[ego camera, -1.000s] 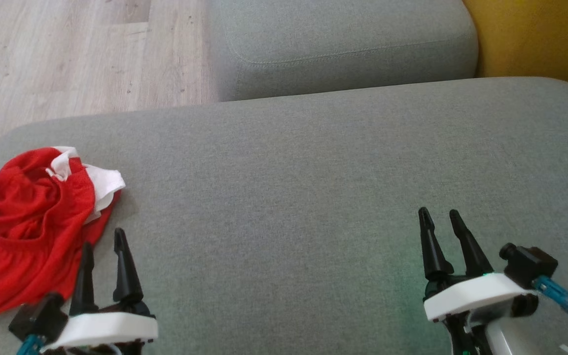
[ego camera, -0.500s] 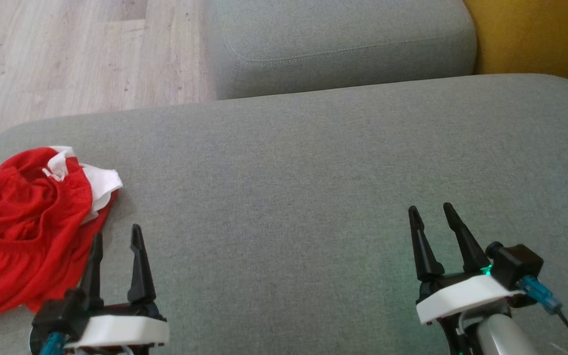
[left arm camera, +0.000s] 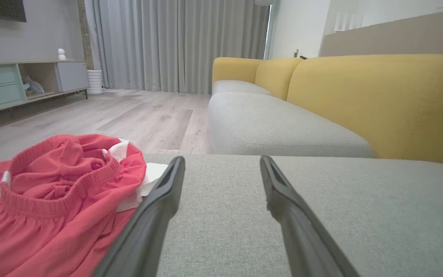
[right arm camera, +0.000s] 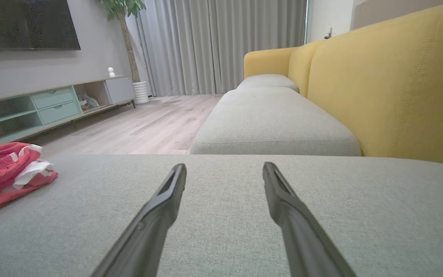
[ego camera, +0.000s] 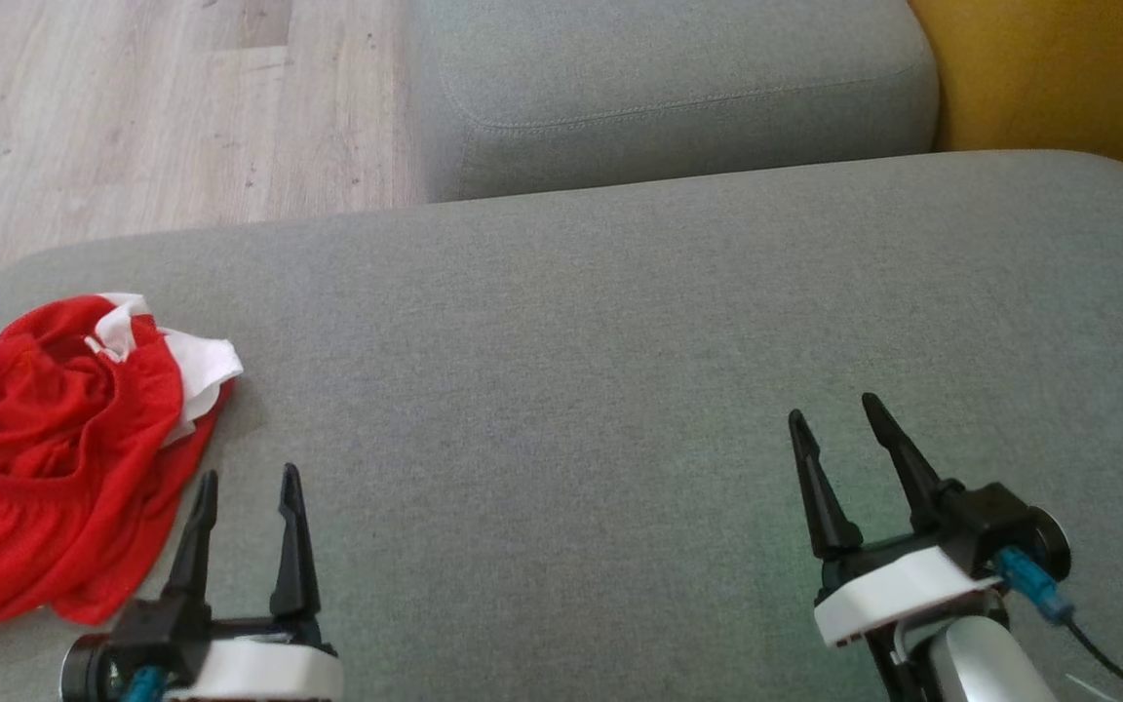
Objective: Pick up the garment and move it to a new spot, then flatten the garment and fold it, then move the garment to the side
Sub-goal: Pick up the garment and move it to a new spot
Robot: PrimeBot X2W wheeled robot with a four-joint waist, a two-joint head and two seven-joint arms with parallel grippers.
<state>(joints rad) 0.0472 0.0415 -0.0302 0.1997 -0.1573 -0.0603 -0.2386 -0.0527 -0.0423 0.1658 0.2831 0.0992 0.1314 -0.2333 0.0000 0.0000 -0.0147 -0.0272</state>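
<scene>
The garment [ego camera: 55, 448] is a crumpled red piece with white panels and an elastic waistband, lying at the left end of the grey seat cushion [ego camera: 571, 390]. My left gripper [ego camera: 248, 480] hovers open just right of its near edge, nothing between the fingers. In the left wrist view the garment [left arm camera: 52, 192] lies left of the left gripper [left arm camera: 221, 159], beside one finger. My right gripper [ego camera: 834, 409] is open over bare cushion at the lower right, far from the cloth. The right wrist view has the garment [right arm camera: 6, 169] at far left and the right gripper [right arm camera: 224, 166] empty.
A second grey cushion [ego camera: 669, 88] lies beyond the near one, with the yellow sofa back [ego camera: 1059, 78] to the right. Wood floor [ego camera: 133, 107] lies past the cushion's left and far edges. A low cabinet [right arm camera: 52, 104] and curtains [right arm camera: 221, 46] stand across the room.
My left gripper has drifted right and back toward me, off the garment's edge. The right gripper has shifted slightly left. The garment lies as before.
</scene>
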